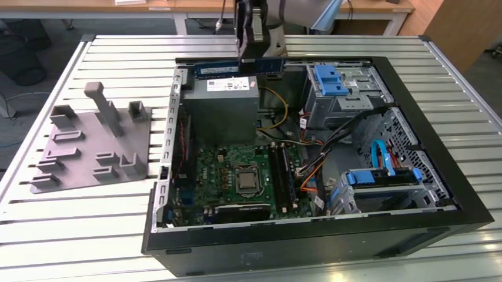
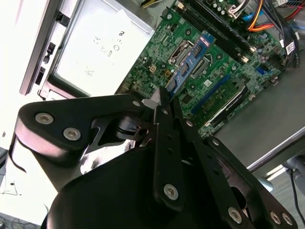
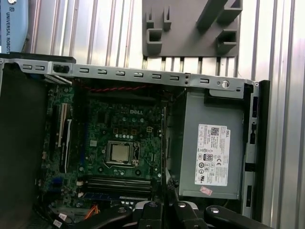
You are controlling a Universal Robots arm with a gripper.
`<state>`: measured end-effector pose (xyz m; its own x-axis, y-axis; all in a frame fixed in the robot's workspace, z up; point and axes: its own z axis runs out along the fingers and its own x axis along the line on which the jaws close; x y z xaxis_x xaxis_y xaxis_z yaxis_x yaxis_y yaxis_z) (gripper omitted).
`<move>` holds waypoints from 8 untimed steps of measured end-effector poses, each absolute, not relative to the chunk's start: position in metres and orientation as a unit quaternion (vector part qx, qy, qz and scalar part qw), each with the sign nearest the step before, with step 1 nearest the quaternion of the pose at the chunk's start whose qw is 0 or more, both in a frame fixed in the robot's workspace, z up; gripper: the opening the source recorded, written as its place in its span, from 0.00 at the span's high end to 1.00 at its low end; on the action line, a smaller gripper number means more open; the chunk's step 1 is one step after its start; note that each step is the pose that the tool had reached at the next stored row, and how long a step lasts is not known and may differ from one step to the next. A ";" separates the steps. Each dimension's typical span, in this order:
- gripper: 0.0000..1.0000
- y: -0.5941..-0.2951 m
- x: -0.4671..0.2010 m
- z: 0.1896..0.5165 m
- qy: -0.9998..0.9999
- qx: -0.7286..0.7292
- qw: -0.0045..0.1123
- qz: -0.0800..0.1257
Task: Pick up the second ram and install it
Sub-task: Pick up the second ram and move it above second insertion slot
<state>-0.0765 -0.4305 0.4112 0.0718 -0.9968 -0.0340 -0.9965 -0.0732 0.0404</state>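
Gripper is clamped on the second ram (a blue stick), holding it above the power supply. Green motherboard lies well apart from it.

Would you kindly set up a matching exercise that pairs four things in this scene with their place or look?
Things:
1. second ram
2. power supply
3. grey fixture
4. motherboard

Descriptions:
A. lies on the slatted table, outside the case
B. green board lying flat inside the case
C. blue stick gripped by the end effector, off any surface
D. grey box with a white label

Pairs: 1-C, 2-D, 3-A, 4-B
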 end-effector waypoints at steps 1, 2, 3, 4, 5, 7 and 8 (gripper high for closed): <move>0.86 -0.431 -0.075 0.411 -0.681 0.732 0.003 -0.026; 0.86 -0.431 -0.073 0.411 -0.681 0.732 0.003 -0.026; 0.86 -0.431 -0.072 0.411 -0.681 0.732 0.003 -0.026; 0.86 -0.431 -0.071 0.410 -0.681 0.732 0.003 -0.026; 0.86 -0.431 -0.070 0.410 -0.681 0.732 0.003 -0.026; 0.86 -0.431 -0.067 0.409 -0.681 0.732 0.003 -0.026; 0.86 -0.431 -0.065 0.409 -0.681 0.732 0.003 -0.026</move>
